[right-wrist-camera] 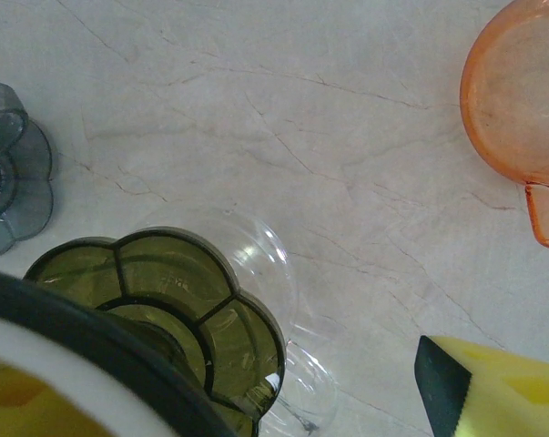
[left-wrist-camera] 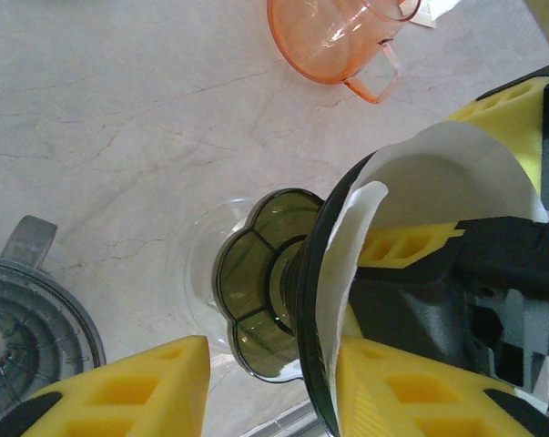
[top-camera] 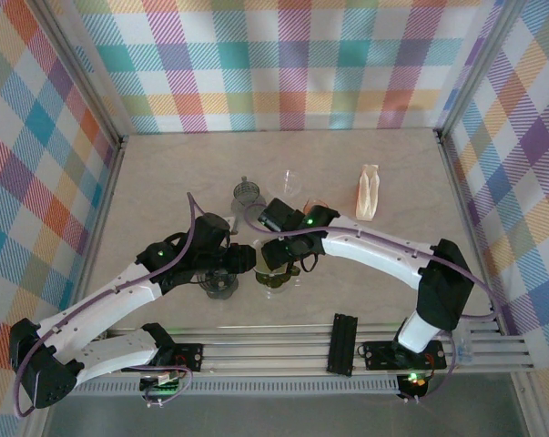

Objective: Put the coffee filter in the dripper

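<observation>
Yellow fingers (left-wrist-camera: pixel 119 391) of the left gripper (left-wrist-camera: pixel 274 360) fill the bottom of its wrist view, and between them we see the dark rim of the green dripper (left-wrist-camera: pixel 256 291), which stands on a clear glass vessel on the marble-patterned table (top-camera: pixel 165 182). The white coffee filter (left-wrist-camera: pixel 438 173) sits inside this dripper, its paper lying against the inner wall. One left finger is outside the rim and the other is inside the paper. They are partly closed, but we cannot tell whether they pinch the wall. The right gripper (right-wrist-camera: pixel 219 382) has its fingers spread wide and unclamped, one inside the filter and the other well outside the dripper. Just beside the left gripper we see a grey dripper (left-wrist-camera: pixel 28 337), empty as far as we can tell. Farther back an orange cup (left-wrist-camera: pixel 329 36) with a handle stands empty. From above, we see a stack of filters (top-camera: pixel 370 191) well apart to the right.
</observation>
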